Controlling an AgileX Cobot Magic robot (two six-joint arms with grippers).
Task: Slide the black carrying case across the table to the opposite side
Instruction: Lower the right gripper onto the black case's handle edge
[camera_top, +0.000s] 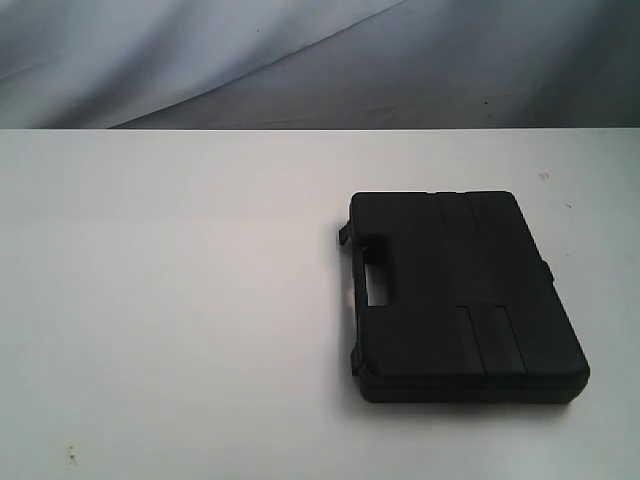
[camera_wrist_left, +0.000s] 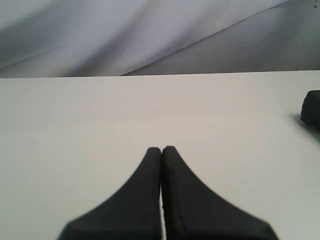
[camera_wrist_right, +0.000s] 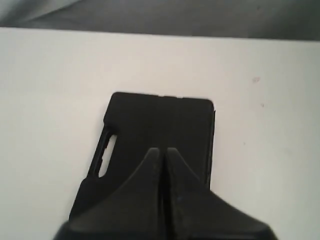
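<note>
The black case lies flat on the white table, right of the middle, its handle slot facing left. Neither arm shows in the exterior view. My right gripper is shut and empty, hovering over the case; it does not touch the lid. My left gripper is shut on nothing above bare table, with only a corner of the case at the edge of its view.
A grey-blue cloth backdrop hangs behind the table's far edge. Small dark specks mark the tabletop at the right. Wide white surface stretches left of the case.
</note>
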